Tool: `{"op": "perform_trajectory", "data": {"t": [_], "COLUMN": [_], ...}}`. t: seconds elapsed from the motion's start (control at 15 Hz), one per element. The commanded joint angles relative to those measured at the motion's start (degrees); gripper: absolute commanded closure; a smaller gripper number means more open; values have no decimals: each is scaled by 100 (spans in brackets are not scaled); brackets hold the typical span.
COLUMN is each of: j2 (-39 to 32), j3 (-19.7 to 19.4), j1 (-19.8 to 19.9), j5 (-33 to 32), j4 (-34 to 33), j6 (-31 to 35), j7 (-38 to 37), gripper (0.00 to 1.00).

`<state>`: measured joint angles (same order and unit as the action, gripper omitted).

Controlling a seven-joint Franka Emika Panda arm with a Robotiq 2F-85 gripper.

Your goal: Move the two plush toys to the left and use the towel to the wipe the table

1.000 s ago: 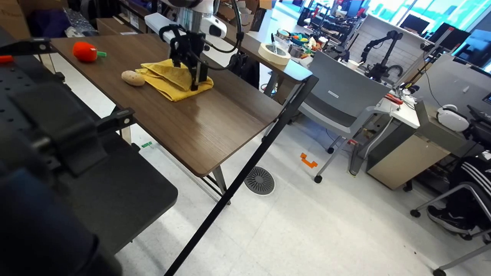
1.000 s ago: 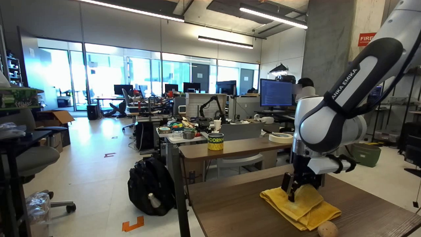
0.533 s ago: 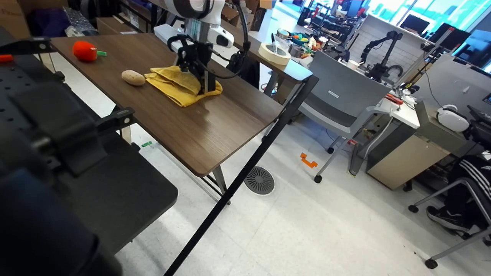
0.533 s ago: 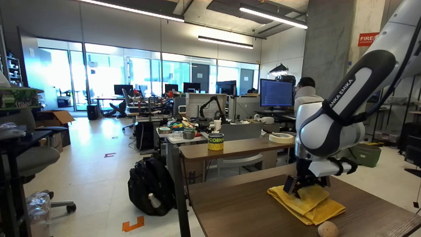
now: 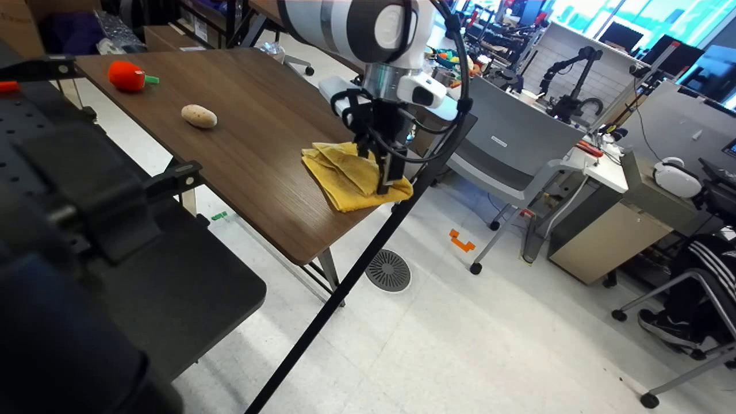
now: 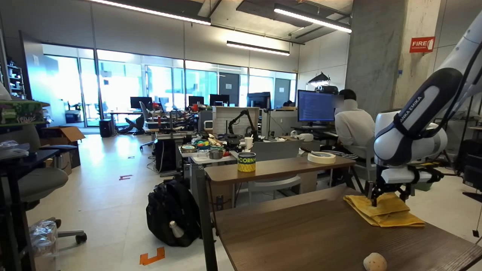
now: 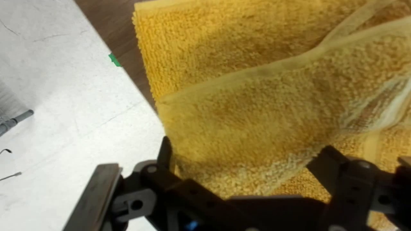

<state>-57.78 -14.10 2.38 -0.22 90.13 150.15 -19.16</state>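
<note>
The yellow towel [image 5: 339, 179] lies folded and rumpled at one end of the brown table [image 5: 241, 138], a corner reaching over the edge. My gripper [image 5: 374, 171] points down onto it. In the wrist view the gripper [image 7: 246, 146] stands open, its fingers [image 7: 327, 166] wide apart, with the towel [image 7: 250, 109] spread between and beneath them; no pinch on the cloth shows. The red-orange plush toy [image 5: 126, 76] rests near the opposite end of the table. Closer to the towel, but apart from it, sits the beige plush toy [image 5: 199, 116], partly cut off in an exterior view [image 6: 375, 262].
A raised shelf [image 6: 278, 169] runs along the table's far side, bearing a corn can [image 6: 246, 162] and a tape roll [image 6: 321, 158]. A black post [image 5: 356, 270] and grey chair [image 5: 512, 138] stand beyond the table end. A person [image 6: 356, 122] sits farther back.
My gripper and the towel have slid together along the table, away from both toys, to the table's end. Both toys have stayed where they were. The jaws remain wide apart.
</note>
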Motion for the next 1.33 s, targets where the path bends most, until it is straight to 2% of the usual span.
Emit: {"op": "perform_trajectory", "data": {"t": [0.0, 0.2, 0.4, 0.8, 0.93, 1.13, 1.27], "j2": [-331, -479, -527, -673, -730, -821, -881], "j3": [-96, -35, 94, 247, 458, 995, 1203], "j1": [-53, -340, -816, -2141, -2483, -2727, -2818], "j5": [62, -33, -113, -454, -565, -626, -639], "j4": [-483, -618, -679, -1184, -1378, -1600, -1746], "j6": [-220, -218, -160, -520, -821, -1236, -1471], "j7": [-307, -399, -424, -603, -593, -237, -92], "gripper": [0, 0, 0, 0, 0, 0, 0]}}
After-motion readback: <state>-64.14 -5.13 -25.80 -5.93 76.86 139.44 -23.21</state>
